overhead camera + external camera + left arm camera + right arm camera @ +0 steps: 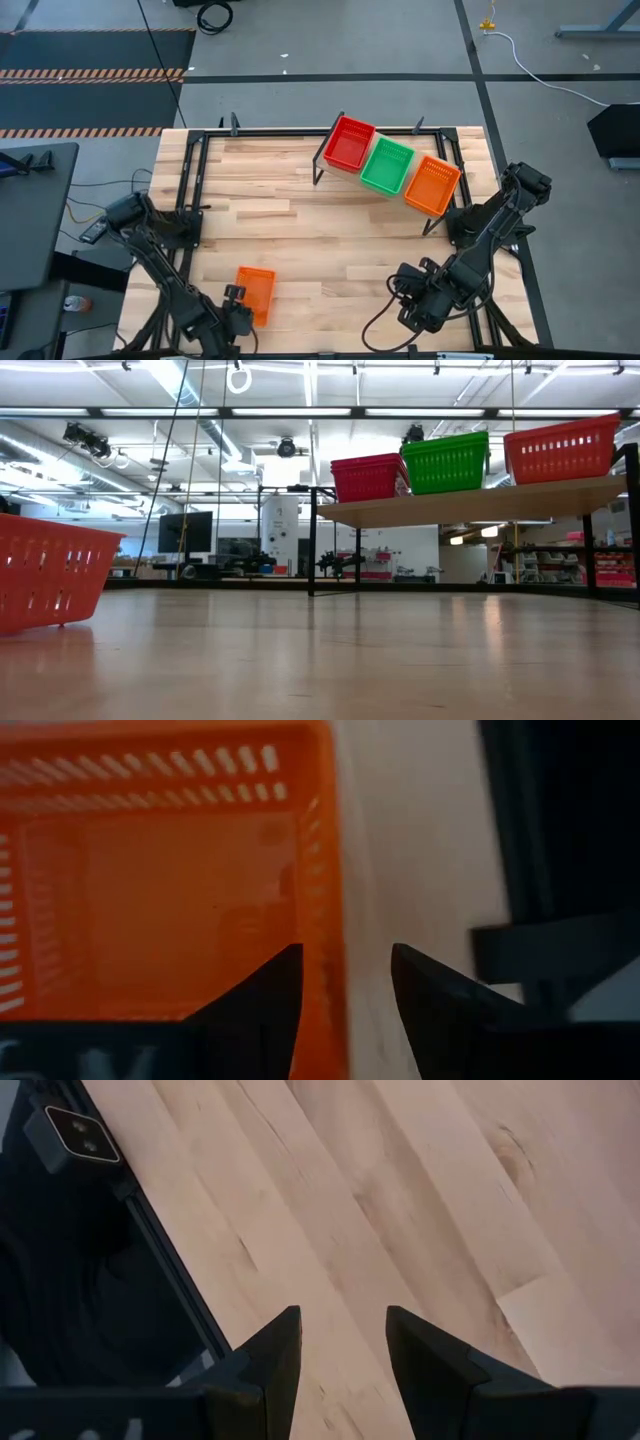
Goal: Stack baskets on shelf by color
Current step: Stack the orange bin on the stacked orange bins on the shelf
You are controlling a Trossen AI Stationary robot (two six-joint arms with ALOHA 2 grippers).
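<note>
On the shelf at the desk's far edge, three baskets are lined up: one red basket, one green basket, one orange basket. A fourth, loose orange basket lies near the front edge, its side wall straddled by the parted left gripper, not clamped. By the front right corner, the right gripper is held open and empty over the pale wooden desk. Grey floor and a workshop are seen beyond.

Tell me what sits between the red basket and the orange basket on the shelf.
In the high view, a green basket sits between the red basket and the orange basket on the shelf. The low view shows the same.
</note>
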